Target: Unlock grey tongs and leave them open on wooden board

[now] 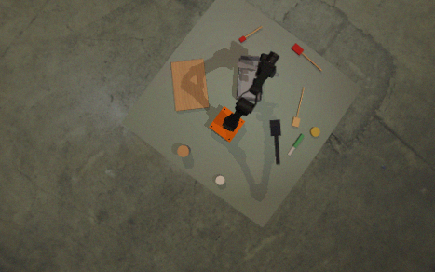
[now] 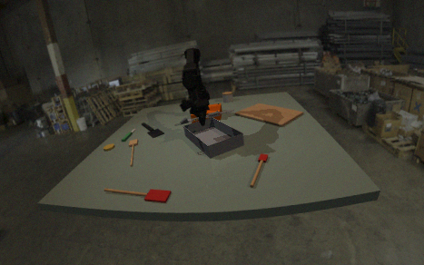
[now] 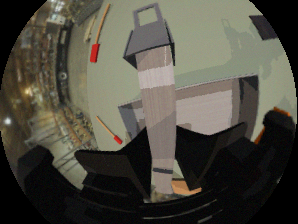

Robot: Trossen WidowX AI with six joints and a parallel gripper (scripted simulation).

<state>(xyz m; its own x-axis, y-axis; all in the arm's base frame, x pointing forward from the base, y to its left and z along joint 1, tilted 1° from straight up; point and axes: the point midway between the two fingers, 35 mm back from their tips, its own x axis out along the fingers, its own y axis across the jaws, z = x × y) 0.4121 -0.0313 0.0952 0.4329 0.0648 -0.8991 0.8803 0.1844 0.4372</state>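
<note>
The grey tongs (image 3: pixel 159 95) (image 2: pixel 184 122) are off the roasting tin (image 2: pixel 226 147) (image 1: pixel 239 88) (image 3: pixel 246 100), held roughly level above it. My gripper (image 3: pixel 157 125) (image 2: pixel 202 121) is shut on them across their arms. In the wrist view the end with the square loop points away from the fingers, toward the top. The tongs' arms look close together; the lock itself cannot be made out. In the top view my arm hides most of the tongs. The wooden board (image 1: pixel 181 70) (image 2: pixel 271 111) lies apart from the tin, with nothing on it but a shadow.
Two red-headed spatulas (image 1: pixel 297 48) (image 2: pixel 158 195) lie on the tin's outer side. A black spatula (image 1: pixel 275 128) (image 2: pixel 155 132), wooden spatula (image 1: pixel 296 122), green-and-white tool (image 1: pixel 298 140) and yellow disc (image 1: pixel 316 131) lie opposite the board. An orange-brown round container (image 1: pixel 183 151) (image 2: pixel 227 96) and white round piece (image 1: pixel 220 180) stand beyond my orange base (image 1: pixel 219 118).
</note>
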